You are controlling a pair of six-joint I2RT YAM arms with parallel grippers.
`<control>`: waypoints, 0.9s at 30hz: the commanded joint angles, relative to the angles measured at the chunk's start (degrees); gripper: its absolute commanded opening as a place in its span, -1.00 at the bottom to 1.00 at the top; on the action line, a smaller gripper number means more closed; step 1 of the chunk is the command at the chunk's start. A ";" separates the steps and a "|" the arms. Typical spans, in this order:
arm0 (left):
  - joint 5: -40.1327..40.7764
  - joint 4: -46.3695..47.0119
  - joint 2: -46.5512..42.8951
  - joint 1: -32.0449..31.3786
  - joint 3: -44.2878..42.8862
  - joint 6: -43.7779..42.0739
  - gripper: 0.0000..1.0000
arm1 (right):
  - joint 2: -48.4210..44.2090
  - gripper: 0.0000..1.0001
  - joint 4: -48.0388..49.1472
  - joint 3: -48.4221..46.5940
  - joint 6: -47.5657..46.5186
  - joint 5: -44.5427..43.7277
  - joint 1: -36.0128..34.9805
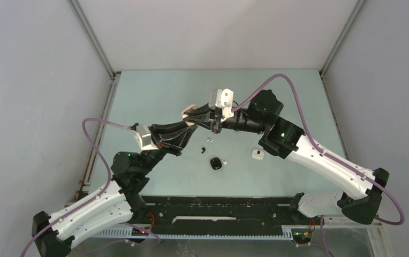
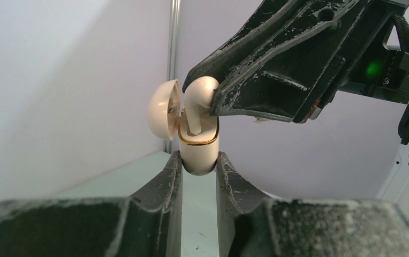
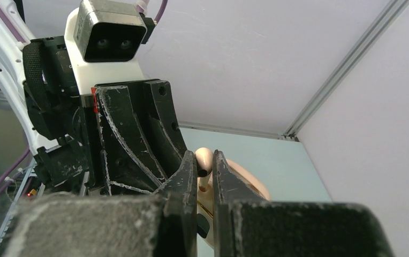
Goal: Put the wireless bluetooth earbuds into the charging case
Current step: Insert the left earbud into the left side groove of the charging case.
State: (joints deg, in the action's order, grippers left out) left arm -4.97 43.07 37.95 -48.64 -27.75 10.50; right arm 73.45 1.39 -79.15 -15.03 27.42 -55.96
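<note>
Your left gripper (image 2: 199, 160) is clamped narrow on the lower half of the beige case (image 2: 198, 152). It holds the case upright off the table, with the lid (image 2: 162, 110) hinged open to the left. That grip sits low on a rounded shell, so a hard or off-axis push from above could pivot the case or squeeze it out from between the pads. The lid stands just beside the bud (image 2: 201, 88), and a nudge from a finger could swing it onto the stem.

To the right, your right gripper (image 3: 204, 170) is pinched shut on the bud's head. The stem points down and reaches into the case mouth, but I judge it not yet seated. If the stem leans against the gold rim (image 2: 197, 142), it may jam. If you release too early, the bud may tip out and fall. The bud sits between the right fingertips, directly above the left ones.
</note>
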 commanded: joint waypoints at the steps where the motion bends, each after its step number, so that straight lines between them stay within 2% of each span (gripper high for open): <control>1: 0.93 1.93 -0.95 -0.40 -1.81 -0.55 -1.00 | -0.14 -1.00 1.04 0.89 -0.76 -1.03 -0.40; 14: 1.12 2.10 -0.86 -0.47 -1.70 -0.70 -1.00 | -0.68 -1.00 0.95 1.92 -2.69 -3.34 -0.29; 27: 1.00 2.40 -0.25 -0.44 -1.35 -0.83 -1.00 | -1.42 -0.71 -0.67 2.05 -3.86 -5.35 -0.29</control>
State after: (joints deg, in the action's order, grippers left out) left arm -3.64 41.78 37.95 -48.64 -27.75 10.46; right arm 73.28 1.61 -77.52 -17.89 24.64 -56.27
